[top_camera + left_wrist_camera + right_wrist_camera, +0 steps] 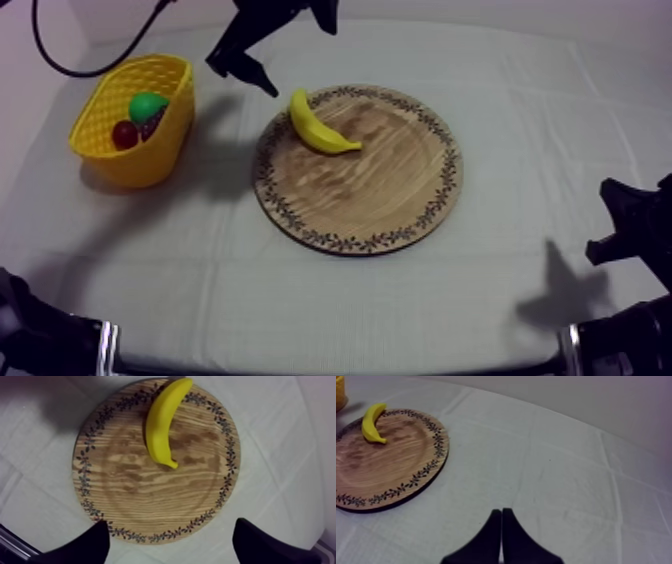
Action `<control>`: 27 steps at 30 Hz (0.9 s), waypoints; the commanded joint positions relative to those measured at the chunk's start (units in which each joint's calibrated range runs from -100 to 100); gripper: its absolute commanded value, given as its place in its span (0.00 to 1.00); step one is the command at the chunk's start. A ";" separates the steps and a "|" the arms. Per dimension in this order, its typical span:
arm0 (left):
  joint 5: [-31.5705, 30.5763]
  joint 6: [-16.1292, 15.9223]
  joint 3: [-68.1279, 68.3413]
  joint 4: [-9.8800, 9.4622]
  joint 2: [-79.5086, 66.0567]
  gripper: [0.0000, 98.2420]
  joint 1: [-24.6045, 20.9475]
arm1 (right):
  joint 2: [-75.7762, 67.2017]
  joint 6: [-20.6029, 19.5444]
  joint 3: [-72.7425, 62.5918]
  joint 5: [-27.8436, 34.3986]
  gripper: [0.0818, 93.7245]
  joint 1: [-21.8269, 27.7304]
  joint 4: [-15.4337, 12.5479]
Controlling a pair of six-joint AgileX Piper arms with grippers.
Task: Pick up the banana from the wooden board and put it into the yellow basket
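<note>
A yellow banana [318,127] lies on the far left part of the round wooden board [370,195], its top end over the patterned rim. My left gripper [243,75] hangs open high up at the board's far left edge, just behind the banana. From the left wrist, the banana [162,423] lies across the far side of the board [150,493], and the open left gripper [170,541] spans the board's near rim with nothing between its fingers. My right gripper [502,512] is shut on nothing, over bare cloth well right of the board [381,468] and banana [372,422].
The basket stands at the far left and holds a green pear [147,104], a small red fruit [124,134] and something dark beside them. My right arm [630,235] rests low at the right edge. Bare cloth lies in front of and right of the board.
</note>
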 commanded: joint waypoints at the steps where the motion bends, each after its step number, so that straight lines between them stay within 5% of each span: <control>1: 0.05 0.02 -0.14 -0.03 1.81 0.95 -0.06 | 0.00 -0.01 0.05 -0.03 0.00 0.00 -0.02; 27: -11.04 -6.64 -4.86 4.38 23.63 0.92 -3.59 | 0.00 -0.01 0.05 -0.03 0.00 0.00 -0.02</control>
